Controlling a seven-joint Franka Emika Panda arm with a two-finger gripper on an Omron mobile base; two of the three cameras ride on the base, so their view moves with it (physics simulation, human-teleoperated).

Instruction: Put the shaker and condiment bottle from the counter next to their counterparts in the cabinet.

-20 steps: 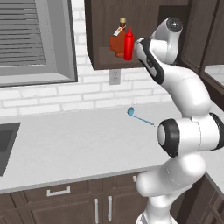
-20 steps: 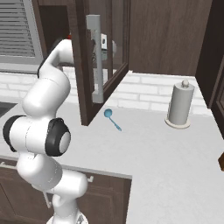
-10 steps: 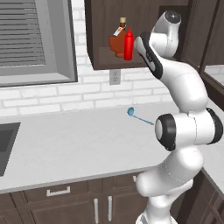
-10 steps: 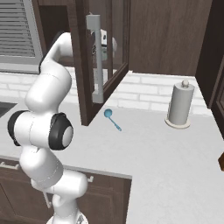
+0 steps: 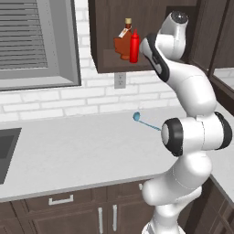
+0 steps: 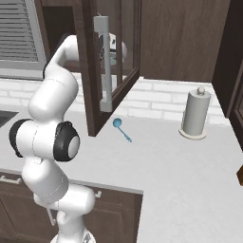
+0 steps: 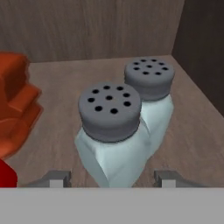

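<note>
Side by side, translucent shaker [image 7: 114, 140] beside perforated-capped twin [image 7: 151, 94].

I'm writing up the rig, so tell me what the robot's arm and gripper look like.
The arm is glossy white with rounded, bulbous links and dark grey-black bands and discs at its joints; no cables or markings show. The gripper shows as two small grey blocky finger tips.

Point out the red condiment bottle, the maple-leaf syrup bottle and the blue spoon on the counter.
condiment bottle [image 5: 134, 47], left base view, middle of its red body.
syrup bottle [image 5: 122, 45], left base view, orange-brown body.
blue spoon [image 6: 116, 124], right base view, its bowl.
</note>
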